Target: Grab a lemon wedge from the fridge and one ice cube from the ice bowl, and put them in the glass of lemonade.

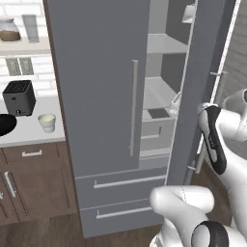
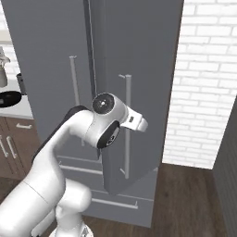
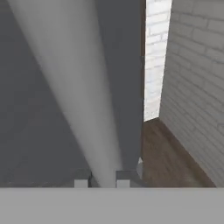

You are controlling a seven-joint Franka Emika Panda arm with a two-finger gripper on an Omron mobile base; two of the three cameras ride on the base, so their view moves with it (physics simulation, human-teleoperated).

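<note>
Gripper (image 3: 102, 178) clenched around fridge door handle (image 3: 74, 87), fridge (image 1: 96, 87) right door ajar, shelf contents indistinct, black ice bowl (image 1: 5, 124) cut off

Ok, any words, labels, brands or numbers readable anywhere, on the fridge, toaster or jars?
None readable.
Fridge: plain grey, no badge.
Toaster: no markings visible.
Jar on the shelf: no label.
Cup of lemonade: unmarked.
</note>
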